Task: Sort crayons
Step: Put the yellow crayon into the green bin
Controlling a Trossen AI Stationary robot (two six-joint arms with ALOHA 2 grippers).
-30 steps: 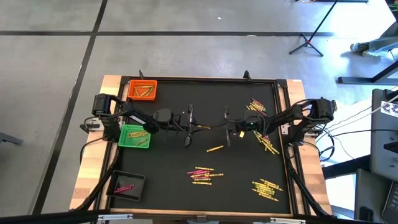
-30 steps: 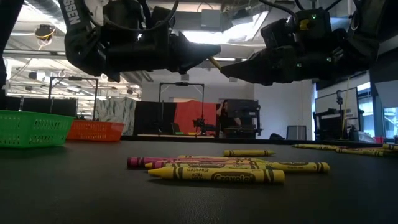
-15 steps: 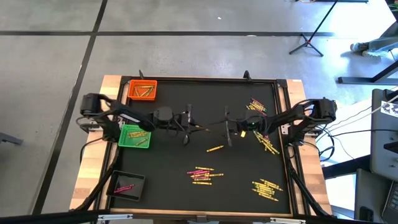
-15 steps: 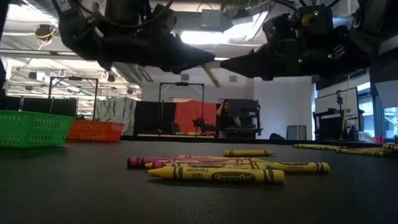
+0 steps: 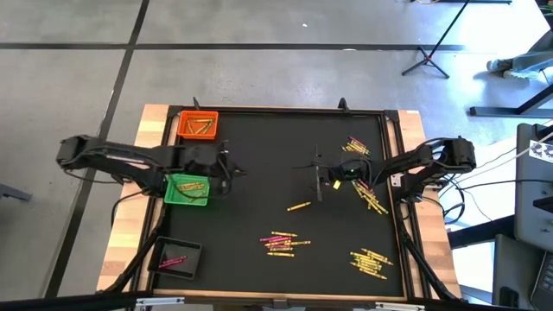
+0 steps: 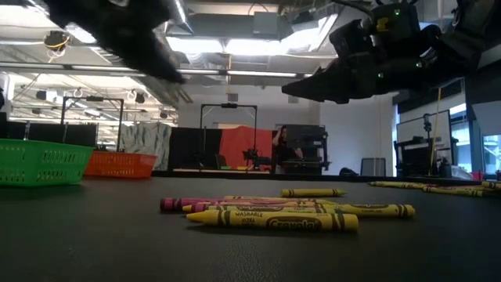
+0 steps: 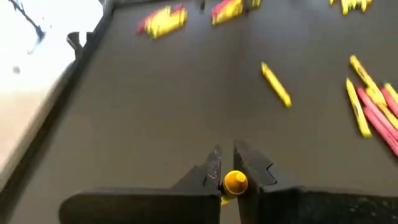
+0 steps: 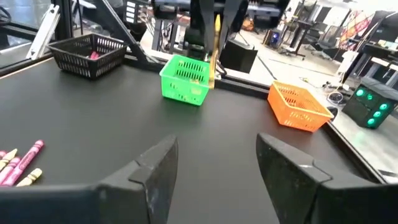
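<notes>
My left gripper (image 5: pixel 228 168) is by the green tray (image 5: pixel 187 189), shut on one yellow crayon (image 8: pixel 214 43), and clear of the table. My right gripper (image 5: pixel 318 178) hangs open over the middle of the black mat with nothing between its fingers (image 8: pixel 214 155). Loose crayons lie flat on the mat: one alone (image 5: pixel 298 207), a bunch near the front (image 5: pixel 281 244), more at the front right (image 5: pixel 370 262) and along the right side (image 5: pixel 370 197). The orange tray (image 5: pixel 198 124) holds orange-gold crayons. The black tray (image 5: pixel 177 257) holds pink ones. My left gripper pinches the yellow crayon between its two fingers, the round end (image 7: pixel 235 182) showing between them. The fingers come level from the table's left and lie across the crayon. In the right wrist view it stands upright (image 8: pixel 214 59), lifted clear, by the green tray.
The three trays stand along the mat's left edge, on the mat itself. A raised frame (image 5: pixel 393 147) borders the mat. The mat's far middle (image 5: pixel 276 134) is bare. In the low view a pile of crayons (image 6: pixel 282 213) lies close to the camera.
My right gripper has opened and let go of the crayon that both grippers held over the mat's middle. My left gripper, still shut on it, has drawn back toward the table's left edge and carried the crayon to the green tray.
</notes>
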